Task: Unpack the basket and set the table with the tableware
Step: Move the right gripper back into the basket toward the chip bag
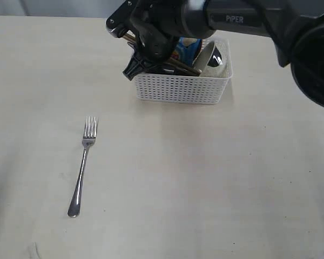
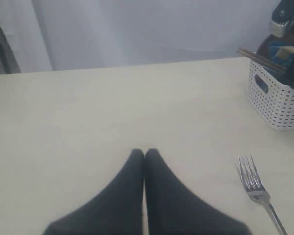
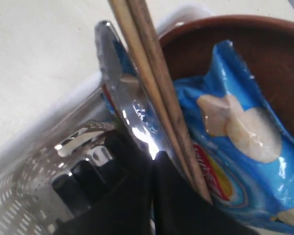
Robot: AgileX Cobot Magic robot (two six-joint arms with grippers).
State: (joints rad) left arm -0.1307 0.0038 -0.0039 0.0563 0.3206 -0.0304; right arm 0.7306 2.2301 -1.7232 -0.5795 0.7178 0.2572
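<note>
The right gripper (image 3: pixel 154 161) is down in the basket (image 1: pixel 178 89) on the table (image 1: pixel 205 189), its fingers pinched on what looks like the knife (image 3: pixel 122 98) blade. The blade runs straight away from the fingertips, touching the chopsticks (image 3: pixel 152 83) alongside, so a lift along that axis looks safest. The left gripper (image 2: pixel 144 154), pressed together and holding nothing, hangs well apart near the fork (image 1: pixel 83 167).

White "PIPER" lettering on dark right arm (image 1: pixel 243 20); blue chip packet (image 3: pixel 235 147) print illegible.
</note>
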